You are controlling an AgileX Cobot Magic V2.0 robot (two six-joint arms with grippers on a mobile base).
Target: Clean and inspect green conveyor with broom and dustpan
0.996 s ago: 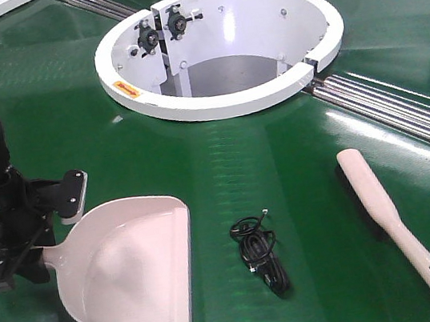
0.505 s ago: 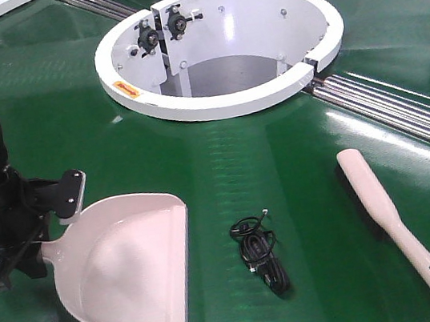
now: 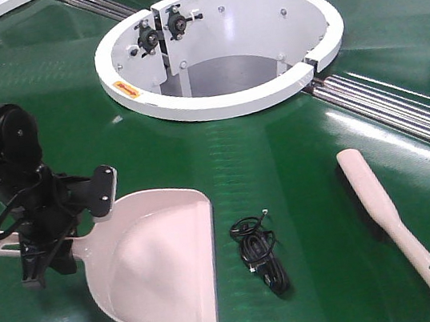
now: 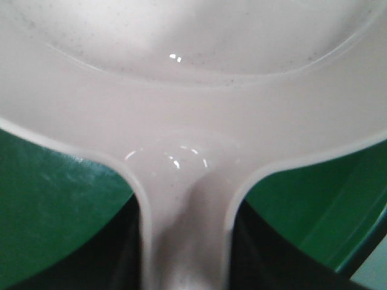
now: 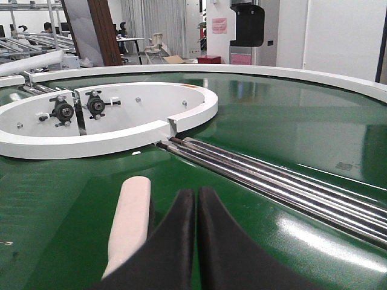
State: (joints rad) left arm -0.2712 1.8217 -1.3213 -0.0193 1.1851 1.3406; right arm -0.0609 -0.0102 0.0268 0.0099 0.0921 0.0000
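The pale pink dustpan (image 3: 158, 267) sits at the near left of the green conveyor (image 3: 293, 141), its wide mouth facing right and its handle reaching left. The left gripper (image 3: 46, 249) is clamped on that handle; the left wrist view shows dark fingers pressed against both sides of it (whether the pan rests on the belt or is lifted cannot be told). A coiled black cable (image 3: 262, 259) lies just right of the pan. Farther right lies the beige broom (image 3: 390, 220), handle toward the near edge. The right gripper (image 5: 195, 199) hovers beside it, fingers pressed together, holding nothing. Beyond are the white ring (image 3: 215, 104) and metal rollers (image 3: 385, 107).
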